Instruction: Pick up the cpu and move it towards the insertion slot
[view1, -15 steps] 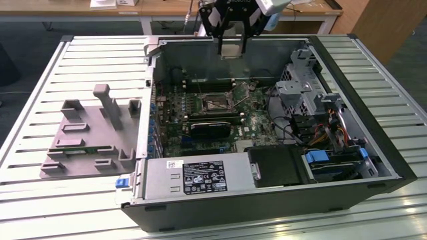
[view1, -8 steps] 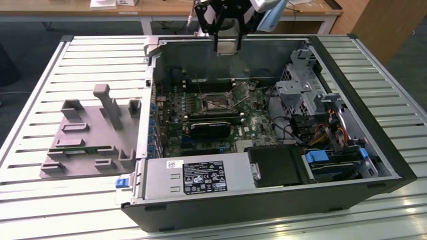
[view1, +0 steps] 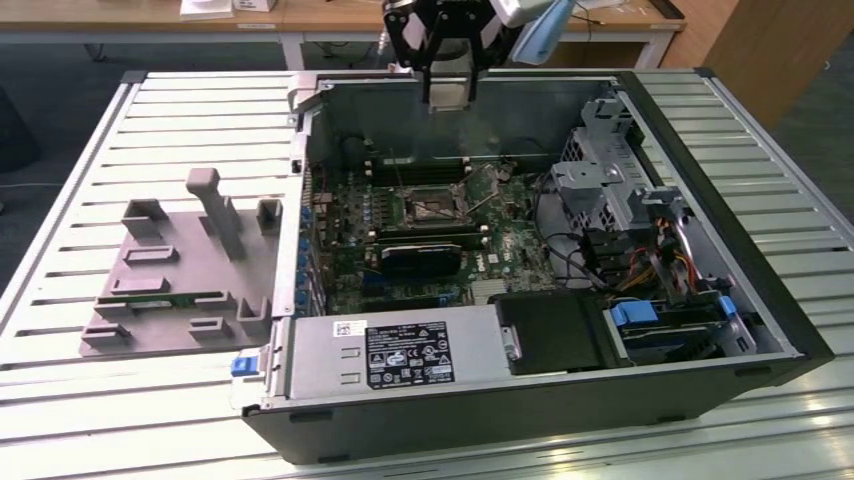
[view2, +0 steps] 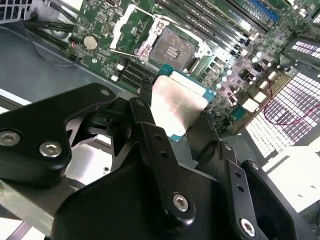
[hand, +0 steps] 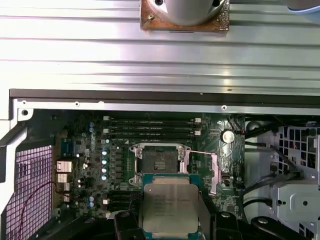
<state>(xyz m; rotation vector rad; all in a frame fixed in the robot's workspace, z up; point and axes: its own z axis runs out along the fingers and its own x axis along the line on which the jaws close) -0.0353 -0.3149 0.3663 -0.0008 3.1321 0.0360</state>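
Black two-fingered end effector (view1: 449, 85) hanging up above the back edge of the open black-and-grey metal computer case (view1: 534, 400), pinched onto the small flat square cpu (hand: 170, 209) with the silvery metal top and thin green rim. Seen gripping that chip by its two opposite edges in both wrist views, black fingers (view2: 150, 135) pressed against the sides, so closed down about as wide as the chip itself. Held clear in the air, not touching the board, flat silver face visible in the exterior view too (view1: 449, 93). Down below, green motherboard (view1: 400, 215) lying flat in the bottom of the case, and on it the square black-framed insertion slot (hand: 160, 161) with shiny metal bracket and thin lever swung open, pins bare, same socket sitting mid-board in the exterior view (view1: 434, 205). In the first wrist view, chip just beside the near edge of that socket, roughly lined up with it but not over it. Long narrow black memory slots (hand: 150, 127) running along the far side of the socket. Off to the exterior view's left, grey moulded plastic fixture tray (view1: 180, 270) resting on the slatted aluminium counter (view1: 80, 200), well apart from the chip.
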